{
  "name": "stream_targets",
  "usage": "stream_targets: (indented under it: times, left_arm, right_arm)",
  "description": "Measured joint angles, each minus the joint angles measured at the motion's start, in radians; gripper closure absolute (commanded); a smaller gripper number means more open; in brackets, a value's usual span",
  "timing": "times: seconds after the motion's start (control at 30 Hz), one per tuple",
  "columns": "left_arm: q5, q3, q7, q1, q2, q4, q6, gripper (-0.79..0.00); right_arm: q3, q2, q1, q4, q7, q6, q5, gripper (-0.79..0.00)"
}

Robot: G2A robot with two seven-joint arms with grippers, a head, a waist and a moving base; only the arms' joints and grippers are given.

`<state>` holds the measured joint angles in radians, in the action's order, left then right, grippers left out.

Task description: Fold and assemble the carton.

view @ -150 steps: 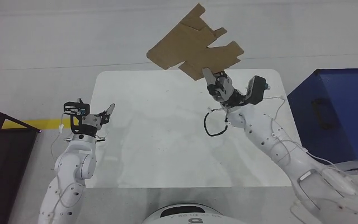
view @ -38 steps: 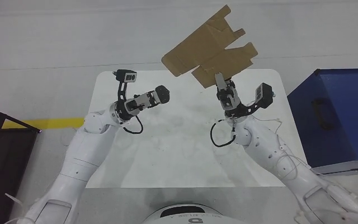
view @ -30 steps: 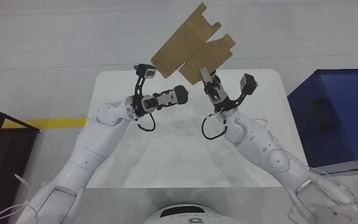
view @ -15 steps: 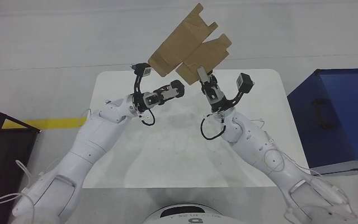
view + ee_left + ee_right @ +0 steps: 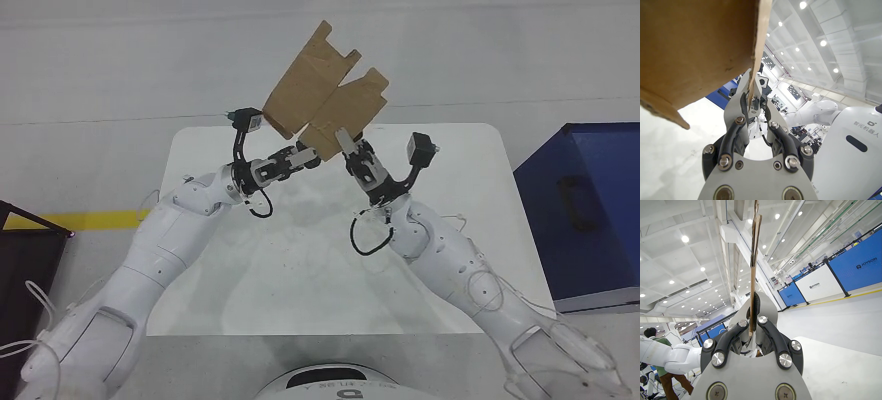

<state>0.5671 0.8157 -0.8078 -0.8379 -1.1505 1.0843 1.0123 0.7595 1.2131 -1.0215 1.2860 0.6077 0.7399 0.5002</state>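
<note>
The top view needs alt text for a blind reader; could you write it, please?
A flat cardboard carton is held in the air over the far edge of the white table, clamped in the right gripper. The left gripper is at its lower edge alongside.

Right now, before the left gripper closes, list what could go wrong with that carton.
1. The right gripper pinches only a thin edge of the flat carton, held in the air over the far edge of the table; it may swing or slip.
2. Only a corner tip sits inside the open left gripper; closing may miss or crumple it.
3. The grippers are close together and could bump.
</note>
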Motion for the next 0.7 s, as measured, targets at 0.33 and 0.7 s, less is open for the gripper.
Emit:
stream_targets:
  times: [0.33, 0.7]
  left_arm:
    - [-0.024, 0.02, 0.0, -0.008, -0.009, 0.0, 0.0, 0.0]
    - [-0.069, 0.053, 0.011, -0.017, -0.019, -0.027, 0.0, 0.0]
  right_arm:
    - [0.026, 0.022, -0.013, -0.008, -0.045, 0.003, 0.017, 0.0]
    - [0.058, 0.041, -0.028, -0.011, -0.088, 0.013, 0.038, 0.0]
